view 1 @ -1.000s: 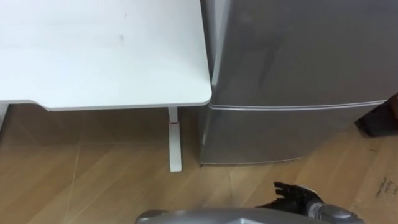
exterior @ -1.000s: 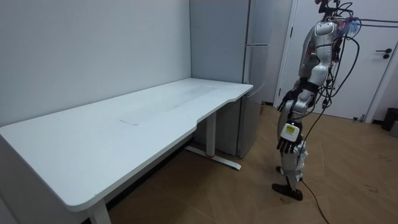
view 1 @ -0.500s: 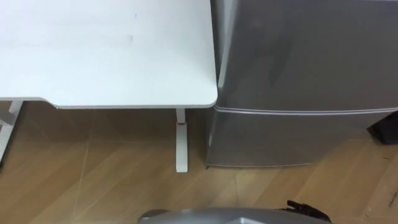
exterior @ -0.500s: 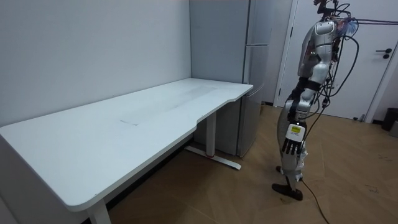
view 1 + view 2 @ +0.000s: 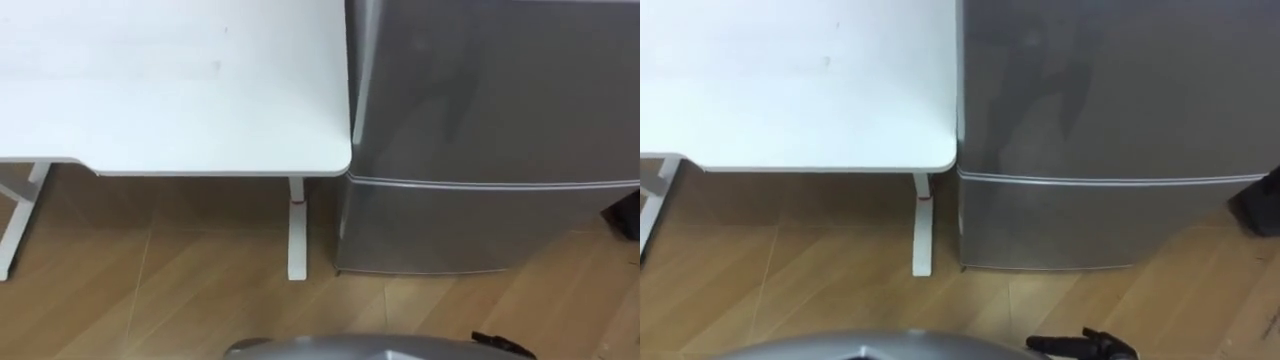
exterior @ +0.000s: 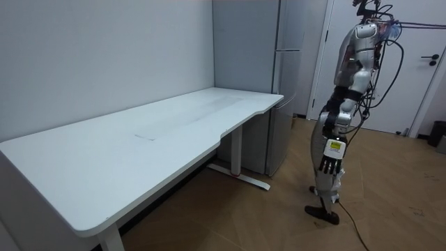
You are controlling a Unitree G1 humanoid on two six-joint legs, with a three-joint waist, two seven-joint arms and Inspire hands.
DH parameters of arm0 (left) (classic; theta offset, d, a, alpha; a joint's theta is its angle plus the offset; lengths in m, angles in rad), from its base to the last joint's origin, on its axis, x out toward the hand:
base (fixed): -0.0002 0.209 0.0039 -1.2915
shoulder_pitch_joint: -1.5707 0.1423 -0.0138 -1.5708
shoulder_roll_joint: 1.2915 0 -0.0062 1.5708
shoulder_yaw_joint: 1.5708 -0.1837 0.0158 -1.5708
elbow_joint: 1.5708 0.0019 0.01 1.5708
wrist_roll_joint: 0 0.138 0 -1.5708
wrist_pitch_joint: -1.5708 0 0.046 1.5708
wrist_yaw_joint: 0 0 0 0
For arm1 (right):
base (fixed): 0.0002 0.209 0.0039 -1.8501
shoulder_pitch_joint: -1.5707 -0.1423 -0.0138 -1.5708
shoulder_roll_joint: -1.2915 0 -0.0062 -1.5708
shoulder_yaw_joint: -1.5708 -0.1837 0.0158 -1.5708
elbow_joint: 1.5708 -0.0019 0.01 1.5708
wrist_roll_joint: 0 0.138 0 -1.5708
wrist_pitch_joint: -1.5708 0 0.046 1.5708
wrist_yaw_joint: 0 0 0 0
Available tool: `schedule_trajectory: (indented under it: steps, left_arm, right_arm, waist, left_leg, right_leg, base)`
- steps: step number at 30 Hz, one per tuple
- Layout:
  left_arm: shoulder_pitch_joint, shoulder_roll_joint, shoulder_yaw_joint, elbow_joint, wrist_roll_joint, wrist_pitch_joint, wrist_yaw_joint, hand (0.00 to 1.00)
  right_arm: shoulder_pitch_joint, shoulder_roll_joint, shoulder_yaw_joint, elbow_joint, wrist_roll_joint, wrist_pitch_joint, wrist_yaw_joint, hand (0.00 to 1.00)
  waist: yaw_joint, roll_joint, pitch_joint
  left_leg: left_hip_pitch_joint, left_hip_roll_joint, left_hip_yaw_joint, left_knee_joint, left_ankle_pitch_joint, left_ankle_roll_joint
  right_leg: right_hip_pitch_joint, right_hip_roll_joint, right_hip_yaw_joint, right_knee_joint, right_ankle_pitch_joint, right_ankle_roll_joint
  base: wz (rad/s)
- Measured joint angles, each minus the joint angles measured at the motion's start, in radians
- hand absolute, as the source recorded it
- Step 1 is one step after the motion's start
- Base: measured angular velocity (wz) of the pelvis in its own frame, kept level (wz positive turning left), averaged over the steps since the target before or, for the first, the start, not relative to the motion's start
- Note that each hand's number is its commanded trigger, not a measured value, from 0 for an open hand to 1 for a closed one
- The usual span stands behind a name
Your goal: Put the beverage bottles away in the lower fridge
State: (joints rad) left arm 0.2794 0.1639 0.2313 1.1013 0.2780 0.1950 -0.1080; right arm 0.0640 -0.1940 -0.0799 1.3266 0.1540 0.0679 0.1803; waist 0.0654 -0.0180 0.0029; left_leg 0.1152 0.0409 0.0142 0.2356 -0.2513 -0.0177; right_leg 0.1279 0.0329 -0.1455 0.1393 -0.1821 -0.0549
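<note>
Wood floor [image 5: 150, 300]; white worktop [image 5: 180, 90] just beside silver fridge [image 5: 490, 100], lower door [image 5: 480, 228] closed; robot stands before it; left robot hand [image 6: 332, 159] hangs at thigh, fingers [image 6: 329, 169] straight, empty; right robot hand [image 5: 1080, 346] open, empty.

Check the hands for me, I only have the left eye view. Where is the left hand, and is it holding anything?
Observer: In the room view, the left hand hangs beside the robot's thigh, fingers straight, holding nothing.
Operator: And the right? I get a dark sliver at the bottom right.
Observer: The right eye view shows more of the right hand. Its fingers are stretched out low in front of the body, with nothing visible in them.
Operator: Stance?
Observer: It stands upright on the wood floor, facing the fridge, near the end of the white table.
</note>
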Motion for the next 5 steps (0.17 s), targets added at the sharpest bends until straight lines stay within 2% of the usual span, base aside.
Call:
schedule_trajectory:
  steps: [5]
  left_arm:
    - [0.000,-0.001,0.000,0.001,0.001,0.006,-0.027,0.00]
  right_arm:
    - [-0.010,-0.001,0.002,0.001,-0.010,0.020,-0.015,0.00]
  waist:
    - [0.010,0.000,0.0004]
  left_leg:
    - [-0.005,0.001,0.005,0.006,0.000,0.000]
  right_leg:
    - [-0.010,0.000,0.005,0.013,-0.003,-0.001]
  base:
    - [-0.02]
